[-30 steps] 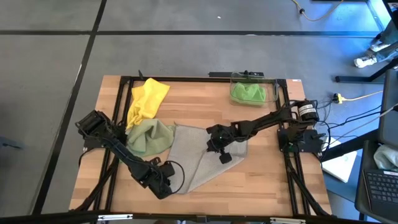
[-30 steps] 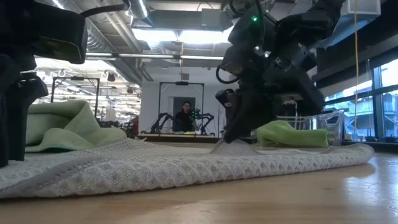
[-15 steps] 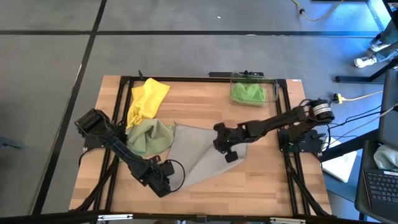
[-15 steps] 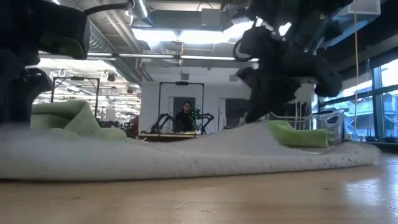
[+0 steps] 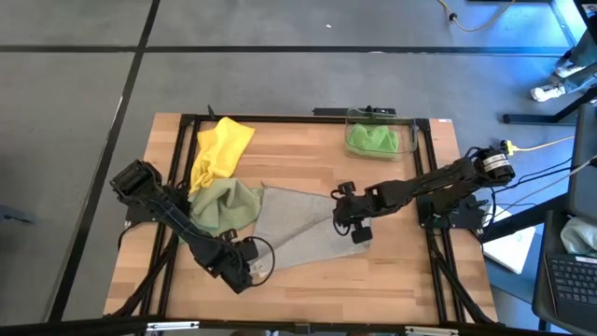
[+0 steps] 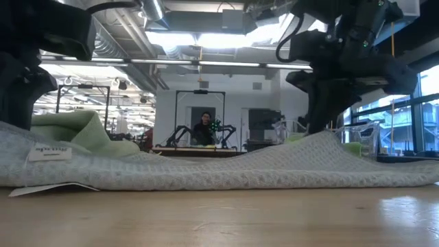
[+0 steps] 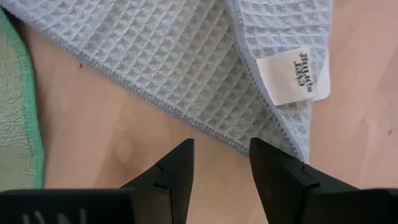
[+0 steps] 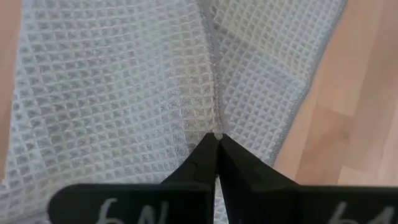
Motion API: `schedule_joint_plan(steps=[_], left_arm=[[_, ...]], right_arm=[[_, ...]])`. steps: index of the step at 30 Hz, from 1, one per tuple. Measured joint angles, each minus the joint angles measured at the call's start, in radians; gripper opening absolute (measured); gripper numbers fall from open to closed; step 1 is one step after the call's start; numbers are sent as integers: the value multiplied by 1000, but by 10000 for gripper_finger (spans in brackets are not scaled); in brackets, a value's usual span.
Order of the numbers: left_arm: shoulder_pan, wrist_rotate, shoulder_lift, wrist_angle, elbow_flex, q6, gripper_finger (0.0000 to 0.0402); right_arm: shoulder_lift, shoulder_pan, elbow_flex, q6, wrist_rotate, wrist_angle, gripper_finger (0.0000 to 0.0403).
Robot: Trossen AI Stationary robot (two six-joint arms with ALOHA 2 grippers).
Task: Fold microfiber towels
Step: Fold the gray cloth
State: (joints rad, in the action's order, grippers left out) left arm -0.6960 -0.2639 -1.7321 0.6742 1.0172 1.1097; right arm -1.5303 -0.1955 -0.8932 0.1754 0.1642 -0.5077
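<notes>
Here, you see the right gripper (image 5: 354,224) pinched shut on a raised fold of the grey-beige waffle-weave towel (image 5: 298,238), which lies across the middle of the wooden table (image 5: 401,271). The left gripper (image 5: 250,264) sits at the towel's near left corner, its fingers (image 7: 176,168) spread apart above bare wood, holding nothing; a white label (image 7: 291,74) lies just ahead. The pale olive-green towel (image 5: 224,203) touches the grey-beige one. The yellow towel (image 5: 217,149) lies behind it. The bright green towel (image 5: 375,138) sits in the clear bin (image 5: 409,133).
</notes>
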Motion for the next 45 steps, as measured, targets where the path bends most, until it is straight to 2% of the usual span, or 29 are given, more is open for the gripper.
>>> schedule_joint_plan(steps=[9,14,22,27,32,39,45], left_arm=[[-11,-74,0,1,0,-118,150],[-5,-115,0,8,0,-126,150],[17,-119,0,11,0,-155,150],[17,-146,34,33,0,-163,150],[17,-185,53,-44,0,-156,150],[47,-79,52,-77,0,-172,150],[83,13,52,-74,0,-170,150]], right_arm=[[0,1,0,-10,0,-1,8],[0,1,0,-14,0,-1,18],[0,1,1,-14,0,-1,8],[0,1,44,-14,0,18,16],[0,1,103,-22,0,66,19],[0,1,155,-41,-8,154,6],[0,1,165,-41,-8,153,20]])
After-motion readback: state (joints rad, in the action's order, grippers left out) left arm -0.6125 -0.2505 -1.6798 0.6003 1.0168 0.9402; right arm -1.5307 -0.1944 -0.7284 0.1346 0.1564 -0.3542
